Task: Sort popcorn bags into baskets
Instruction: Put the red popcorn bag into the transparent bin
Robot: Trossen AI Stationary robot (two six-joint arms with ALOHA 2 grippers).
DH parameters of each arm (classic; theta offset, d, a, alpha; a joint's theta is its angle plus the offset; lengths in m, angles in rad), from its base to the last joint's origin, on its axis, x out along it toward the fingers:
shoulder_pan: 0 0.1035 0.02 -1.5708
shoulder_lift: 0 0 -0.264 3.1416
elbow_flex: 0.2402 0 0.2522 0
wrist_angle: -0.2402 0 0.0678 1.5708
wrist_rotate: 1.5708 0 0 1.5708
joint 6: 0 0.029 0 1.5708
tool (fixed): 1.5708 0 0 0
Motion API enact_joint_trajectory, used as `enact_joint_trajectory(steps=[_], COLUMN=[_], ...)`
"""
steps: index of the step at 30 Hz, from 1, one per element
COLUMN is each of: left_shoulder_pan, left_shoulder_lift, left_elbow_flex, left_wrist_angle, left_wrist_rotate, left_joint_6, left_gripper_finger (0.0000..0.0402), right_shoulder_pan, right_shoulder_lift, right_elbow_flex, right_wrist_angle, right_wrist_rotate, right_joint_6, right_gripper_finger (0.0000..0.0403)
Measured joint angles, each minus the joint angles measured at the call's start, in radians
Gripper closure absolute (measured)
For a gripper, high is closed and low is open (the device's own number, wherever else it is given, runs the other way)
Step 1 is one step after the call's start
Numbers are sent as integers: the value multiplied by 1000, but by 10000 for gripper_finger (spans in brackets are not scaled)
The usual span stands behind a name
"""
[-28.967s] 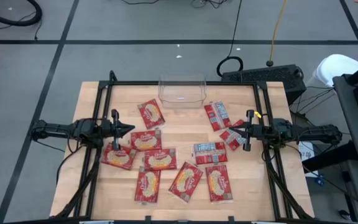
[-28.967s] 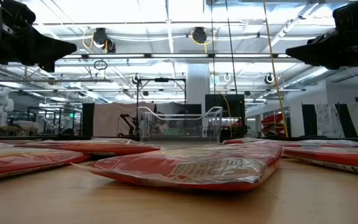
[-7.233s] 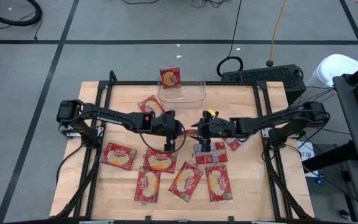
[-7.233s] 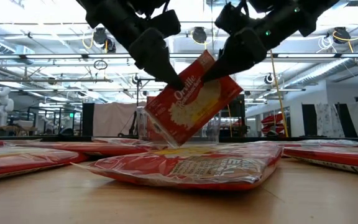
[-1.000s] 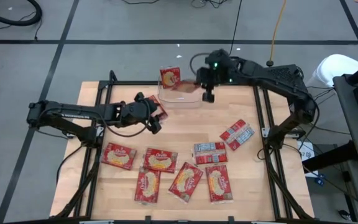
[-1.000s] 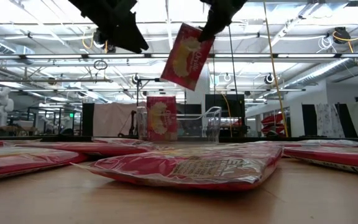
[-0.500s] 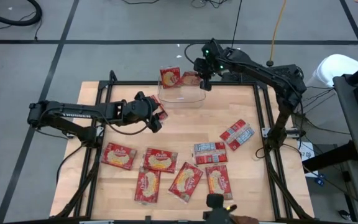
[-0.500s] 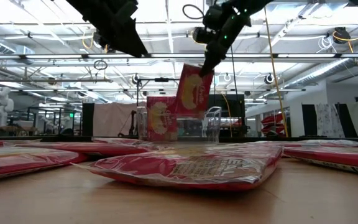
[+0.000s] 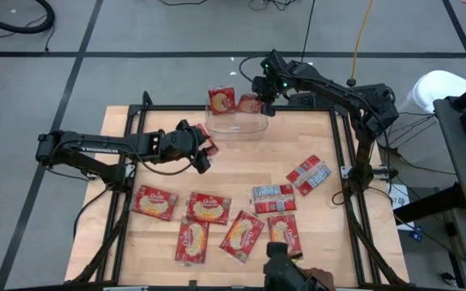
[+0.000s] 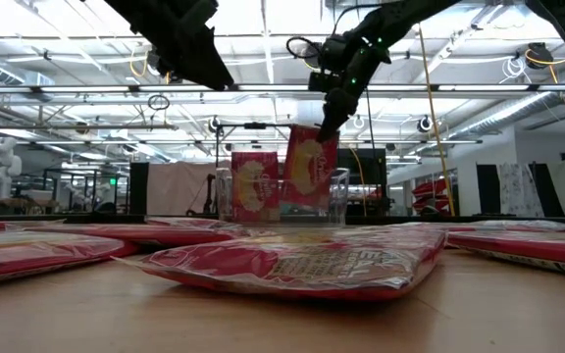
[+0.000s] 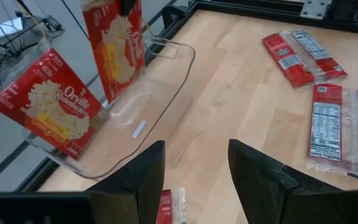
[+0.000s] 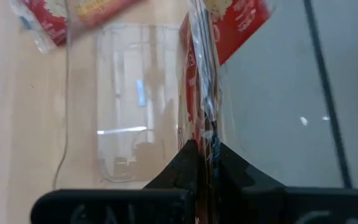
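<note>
Right end effector [image 9: 264, 103] pinches bag [image 9: 249, 103] by top edge, upright, over bin [image 9: 235, 121] at table's [image 9: 322, 234] 12 o'clock. Left end effector [image 9: 205, 149] unclenched, empty, 10 o'clock. Bag likely light, floppy, slick; edge grip suits.

Glossy film popcorn bags [image 9: 209, 208], clear smooth plastic basket [image 9: 235, 123], pale wood table [image 9: 241, 166]

Ten bags [image 9: 209, 208] show: two upright at the bin [image 9: 237, 128], one partly hidden under the left arm [image 9: 112, 148], seven flat on the table [image 9: 241, 162]. One clear bin. One table. Two arms.
</note>
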Motion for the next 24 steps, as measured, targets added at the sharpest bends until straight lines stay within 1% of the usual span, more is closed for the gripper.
enact_joint_trajectory(steps=[3, 10, 19, 24], left_shoulder_pan=[0, 0, 0, 0], left_shoulder_lift=[0, 0, 0, 0], left_elbow_flex=[0, 0, 0, 0], left_wrist_angle=[0, 0, 1, 1], left_wrist_rotate=[0, 10, 12, 12], left_joint_6=[-5, -5, -1, 2], left_gripper_finger=[220, 220, 220, 220], right_shoulder_pan=[-6, -21, -51, -52], right_shoulder_lift=[10, 29, 28, 28], right_elbow_flex=[0, 0, 0, -1], right_wrist_angle=[-5, -17, -13, 19], right_wrist_rotate=[-24, -23, -23, -22], right_joint_6=[-4, -42, -48, -47], right_gripper_finger=[389, 389, 389, 370])
